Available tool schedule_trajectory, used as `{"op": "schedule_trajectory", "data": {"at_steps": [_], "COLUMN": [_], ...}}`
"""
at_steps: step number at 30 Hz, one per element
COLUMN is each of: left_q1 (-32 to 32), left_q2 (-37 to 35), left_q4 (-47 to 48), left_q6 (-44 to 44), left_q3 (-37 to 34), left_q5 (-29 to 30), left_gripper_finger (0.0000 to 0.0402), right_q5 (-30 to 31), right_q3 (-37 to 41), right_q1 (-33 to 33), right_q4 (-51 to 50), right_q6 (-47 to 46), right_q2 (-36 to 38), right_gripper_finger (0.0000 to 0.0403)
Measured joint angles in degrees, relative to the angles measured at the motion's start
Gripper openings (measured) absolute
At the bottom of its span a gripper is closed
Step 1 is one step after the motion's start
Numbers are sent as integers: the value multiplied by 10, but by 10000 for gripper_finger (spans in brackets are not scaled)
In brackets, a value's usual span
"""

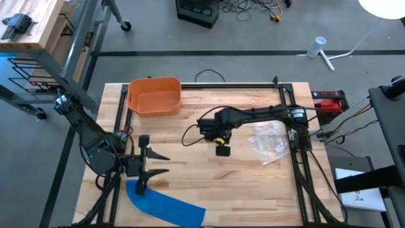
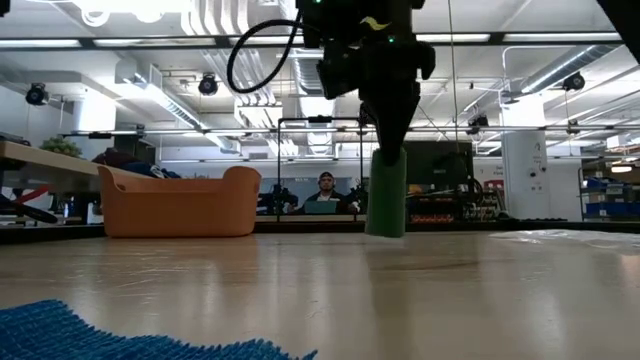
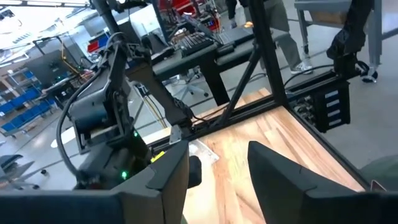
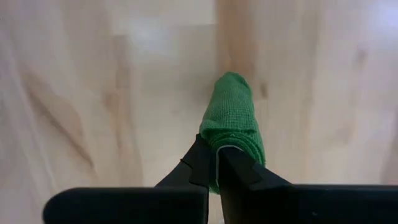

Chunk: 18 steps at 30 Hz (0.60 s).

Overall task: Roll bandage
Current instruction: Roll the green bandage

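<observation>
The blue bandage [image 2: 120, 335] lies nearest the low camera, a knitted strip flat on the wooden worktop [image 1: 240, 183]; from above it is a broad band at the near left part of the worktop, its long axis running slantwise from beside the left gripper [image 1: 152, 164] toward the near edge. That left gripper is held well above the worktop's left side, its jaws standing apart with nothing between them, pointing across the worktop toward the right arm. The right gripper [image 4: 217, 163] is over the middle of the worktop, pointing straight down, its jaws closed on the upper end of a green bandage roll [image 4: 232, 124]. The roll hangs upright from the jaws, long axis vertical, its lower end at or just above the worktop; contact cannot be told. In the low view it shows as a green column [image 2: 386, 192] under the dark gripper. An orange bin [image 1: 154, 95] stands at the far left part of the worktop, well apart from both bandages. A crumpled clear plastic bag [image 1: 269, 140] lies to the right of the right gripper, near the frame's right post. Beyond the worktop, in the room, a person [image 2: 323, 194] sits at a distance
</observation>
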<state>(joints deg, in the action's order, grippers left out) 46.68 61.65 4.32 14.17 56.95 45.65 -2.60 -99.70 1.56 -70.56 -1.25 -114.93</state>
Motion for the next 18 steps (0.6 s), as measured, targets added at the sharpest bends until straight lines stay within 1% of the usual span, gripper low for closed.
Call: {"op": "schedule_trajectory", "data": {"at_steps": [4, 12, 18], "left_q1": [0, 0, 0], "left_q2": [7, 7, 7], "left_q4": [1, 0, 0], "left_q6": [0, 0, 0], "left_q3": [0, 0, 0], "left_q5": [0, 0, 0], "left_gripper_finger": [151, 157, 168], "right_q5": [-3, -2, -2], "right_q3": [-8, -33, -65], "right_q1": [1, 1, 2], "right_q4": [1, -9, -23], "right_q6": [12, -10, -11], "right_q2": [-17, -19, -15], "right_gripper_finger": [44, 160, 228]}}
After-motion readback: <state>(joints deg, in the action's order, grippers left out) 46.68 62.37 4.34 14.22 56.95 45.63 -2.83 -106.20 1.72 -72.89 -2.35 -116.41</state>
